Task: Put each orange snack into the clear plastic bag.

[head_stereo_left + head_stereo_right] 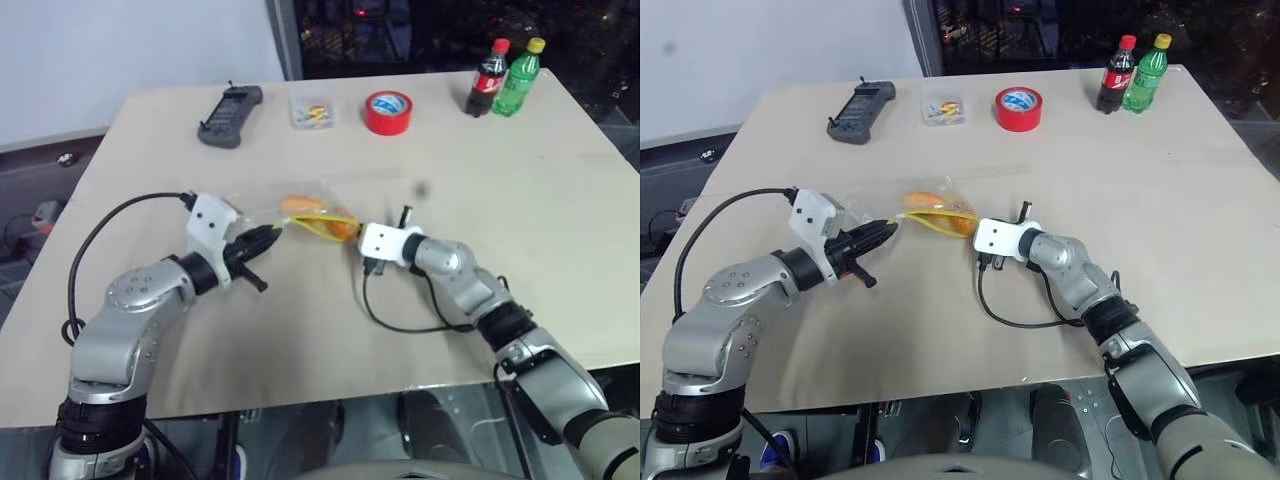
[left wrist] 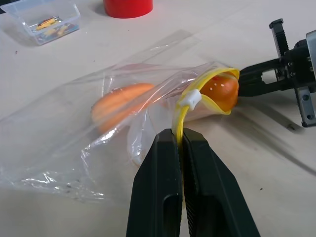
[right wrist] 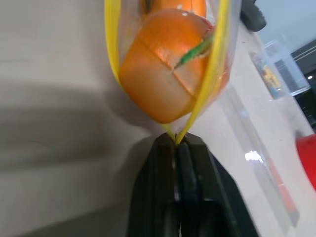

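1. I see the left end effector [image 2: 180, 143] clamped on the yellow seal strip [image 2: 178, 118] of the clear plastic bag [image 2: 74, 133]; its two black fingers are pressed together with the strip pinched between them.
2. My right end effector [image 3: 176, 143] is likewise closed on the same seal strip at the opposite end of the bag mouth, with the strip's two sides meeting between its fingertips.
3. The bag lies near the middle of the bench [image 1: 520, 200], stretched between the two end effectors, its mouth held in an open loop.
4. One orange snack [image 2: 223, 91] sits right at the mouth, framed by the yellow strip and close to the right end effector.
5. The second orange snack [image 2: 118, 101] lies deeper inside the bag, behind the crinkled film.
6. From the head cameras both snacks show as orange shapes inside the bag, between the two wrists.
7. At the far side of the bench I see a red tape roll [image 1: 388, 111], a small clear box [image 1: 312, 110] with coloured bits just beside it, and a dark handheld controller [image 1: 230, 115] further to the left.
8. Two bottles stand at the far right corner: a cola bottle [image 1: 489, 78] with a red cap, and a green bottle [image 1: 518, 78] with a yellow cap, touching or nearly so.
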Controlling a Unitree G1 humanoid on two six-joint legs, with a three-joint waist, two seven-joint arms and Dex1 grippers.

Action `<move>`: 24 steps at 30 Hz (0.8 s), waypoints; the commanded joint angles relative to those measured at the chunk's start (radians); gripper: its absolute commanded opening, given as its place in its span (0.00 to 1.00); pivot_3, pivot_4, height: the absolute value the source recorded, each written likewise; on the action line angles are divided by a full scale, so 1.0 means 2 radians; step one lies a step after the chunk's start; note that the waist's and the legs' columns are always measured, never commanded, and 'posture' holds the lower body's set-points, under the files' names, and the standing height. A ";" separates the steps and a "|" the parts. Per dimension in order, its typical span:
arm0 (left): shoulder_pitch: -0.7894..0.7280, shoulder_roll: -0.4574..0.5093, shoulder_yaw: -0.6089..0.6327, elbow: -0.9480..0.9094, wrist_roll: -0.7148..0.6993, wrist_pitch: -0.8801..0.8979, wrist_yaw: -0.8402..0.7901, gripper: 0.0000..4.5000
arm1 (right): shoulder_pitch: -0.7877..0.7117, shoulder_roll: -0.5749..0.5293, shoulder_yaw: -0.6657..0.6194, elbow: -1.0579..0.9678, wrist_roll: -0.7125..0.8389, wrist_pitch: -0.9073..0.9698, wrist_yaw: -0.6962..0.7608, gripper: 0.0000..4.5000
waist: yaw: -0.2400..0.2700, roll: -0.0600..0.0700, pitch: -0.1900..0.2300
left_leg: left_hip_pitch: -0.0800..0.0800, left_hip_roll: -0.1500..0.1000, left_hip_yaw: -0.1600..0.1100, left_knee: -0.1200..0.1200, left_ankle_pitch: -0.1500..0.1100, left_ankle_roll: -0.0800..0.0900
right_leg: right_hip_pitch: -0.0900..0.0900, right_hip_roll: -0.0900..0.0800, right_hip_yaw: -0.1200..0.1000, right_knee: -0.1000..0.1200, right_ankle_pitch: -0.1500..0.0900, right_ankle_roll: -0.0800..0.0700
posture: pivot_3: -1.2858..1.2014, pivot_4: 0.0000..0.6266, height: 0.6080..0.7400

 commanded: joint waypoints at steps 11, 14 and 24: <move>-0.195 0.004 -0.037 0.131 0.006 -0.029 -0.002 0.00 | -0.185 -0.140 -0.050 0.046 0.055 0.018 0.184 0.01 | 0.000 0.000 0.001 | -0.001 0.000 0.001 0.000 0.000 0.000 | 0.000 0.000 -0.001 -0.001 0.000 0.000 | 0.52 0.24 1.00; -0.244 0.001 -0.071 0.204 0.056 -0.105 -0.003 0.00 | -0.238 -0.164 -0.042 0.115 0.027 -0.013 0.161 0.01 | -0.002 0.000 0.001 | -0.001 0.000 0.001 0.000 0.000 0.000 | 0.000 0.000 -0.001 -0.001 0.000 0.000 | 0.52 0.24 1.00; -0.135 0.003 -0.133 0.130 0.184 -0.341 0.011 0.00 | -0.014 -0.249 -0.123 -0.175 0.067 0.058 0.152 0.01 | 0.000 -0.001 0.000 | -0.009 0.001 0.001 0.000 -0.001 -0.001 | -0.009 0.000 -0.001 -0.003 0.000 0.000 | 0.52 0.24 1.00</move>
